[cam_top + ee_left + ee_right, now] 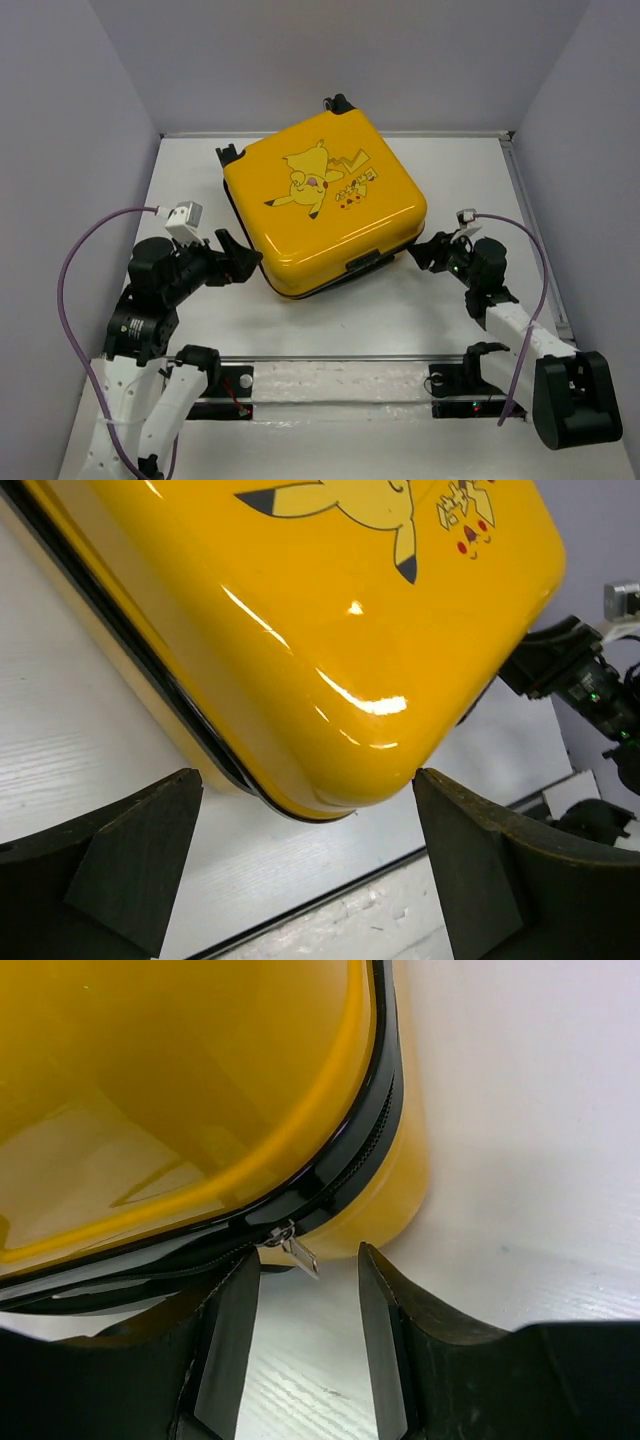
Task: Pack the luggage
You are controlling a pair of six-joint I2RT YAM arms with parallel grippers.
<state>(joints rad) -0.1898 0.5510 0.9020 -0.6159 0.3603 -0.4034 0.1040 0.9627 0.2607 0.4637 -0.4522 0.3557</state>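
The luggage (pixel 325 205) lies flat and closed in the middle of the table, yellow shell with the cartoon print facing up. My left gripper (pixel 238 260) stands wide open at its near left corner; in the left wrist view the rounded corner (pixel 340 770) sits between the spread fingertips, held by neither. My right gripper (pixel 425 252) is at the near right corner, closing, with nothing between its fingers. In the right wrist view a small metal zipper pull (pixel 300 1252) hangs from the black zipper trim (pixel 372 1130) just ahead of the right gripper (pixel 308 1260), free of both pads.
Black caster wheels (pixel 338 102) (pixel 228 153) stick out on the case's far side. Grey walls close in the white table (pixel 470 170) on three sides. A metal rail (pixel 330 358) runs along the near edge between the arm bases. Purple cables (pixel 75 260) loop beside each arm.
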